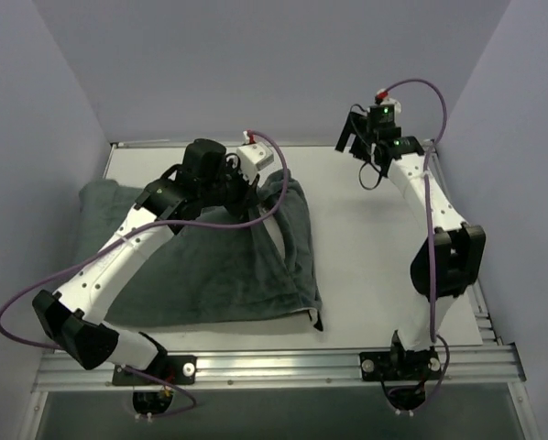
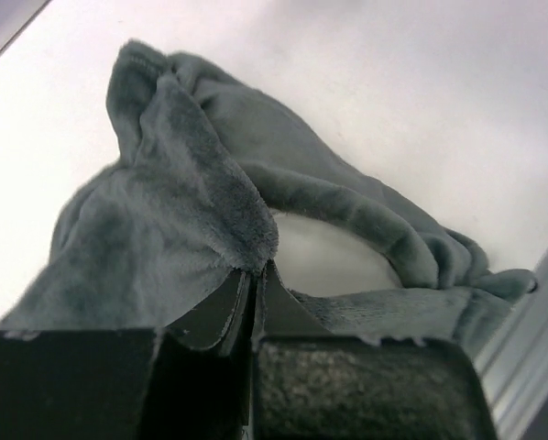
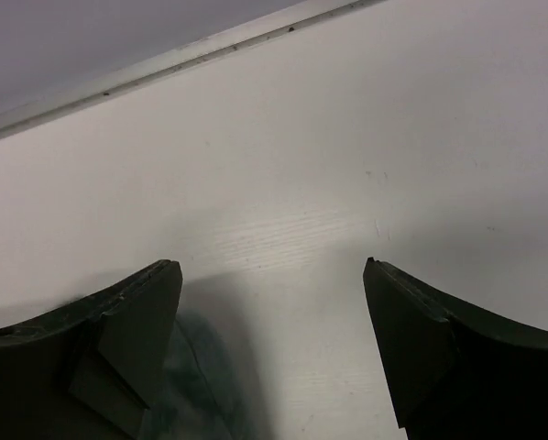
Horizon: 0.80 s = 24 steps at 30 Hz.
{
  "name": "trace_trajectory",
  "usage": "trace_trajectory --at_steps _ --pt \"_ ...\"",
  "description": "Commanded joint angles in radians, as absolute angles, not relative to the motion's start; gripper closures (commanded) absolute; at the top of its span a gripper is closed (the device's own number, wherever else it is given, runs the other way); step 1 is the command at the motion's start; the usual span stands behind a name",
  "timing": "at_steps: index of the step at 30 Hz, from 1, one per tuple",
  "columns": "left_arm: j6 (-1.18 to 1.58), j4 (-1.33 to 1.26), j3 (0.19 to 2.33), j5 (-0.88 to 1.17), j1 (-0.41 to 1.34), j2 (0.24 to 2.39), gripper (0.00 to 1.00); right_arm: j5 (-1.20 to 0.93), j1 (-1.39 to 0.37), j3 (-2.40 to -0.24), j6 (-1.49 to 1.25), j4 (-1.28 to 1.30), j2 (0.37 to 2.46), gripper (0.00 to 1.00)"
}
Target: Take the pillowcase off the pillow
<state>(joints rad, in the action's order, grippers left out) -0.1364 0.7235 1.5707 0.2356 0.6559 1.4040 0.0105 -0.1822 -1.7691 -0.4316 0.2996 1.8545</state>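
The pillowcase [image 1: 219, 261] lies dark grey side up across the left and middle of the white table [image 1: 375, 247]. My left gripper [image 1: 248, 191] is shut on its far right corner, and the left wrist view shows the fuzzy grey pillowcase [image 2: 164, 229] pinched between the closed fingertips of the left gripper [image 2: 256, 275]. Beyond them the cloth forms a loop with a pale surface inside; I cannot tell whether that is the pillow. The pillow is otherwise hidden. My right gripper [image 1: 350, 137] hangs raised at the back right, and the right wrist view shows the right gripper [image 3: 272, 266] open and empty.
A metal rail [image 1: 301, 362] runs along the near edge, where both arm bases stand. Grey walls close in the left, back and right sides. The table's back edge strip [image 3: 164, 64] lies just beyond the right gripper. A blurred bit of grey cloth [image 3: 187, 385] shows below it.
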Motion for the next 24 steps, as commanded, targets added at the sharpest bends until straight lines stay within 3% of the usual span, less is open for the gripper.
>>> trace_trajectory --at_steps 1,5,10,16,22,24 --pt "-0.071 0.546 1.565 0.267 0.578 1.430 0.98 0.086 -0.258 -1.608 -0.394 0.295 1.624 0.17" --pt "-0.069 0.499 1.500 0.270 0.569 1.433 0.98 0.109 -0.469 -1.392 -0.434 0.145 1.453 0.20" --pt "-0.090 0.529 1.447 0.284 0.563 1.375 0.98 0.121 -0.672 -1.315 -0.466 0.089 1.489 0.24" --pt "-0.112 0.549 1.325 0.253 0.549 1.290 0.98 0.034 -0.713 -1.282 -0.459 0.011 1.592 0.32" --pt "-0.123 0.560 1.284 0.261 0.534 1.278 0.98 0.175 -0.735 -1.312 -0.469 0.031 1.696 0.33" --pt "-0.130 0.574 1.285 0.259 0.532 1.276 0.98 0.192 -0.727 -1.324 -0.468 0.047 1.732 0.45"
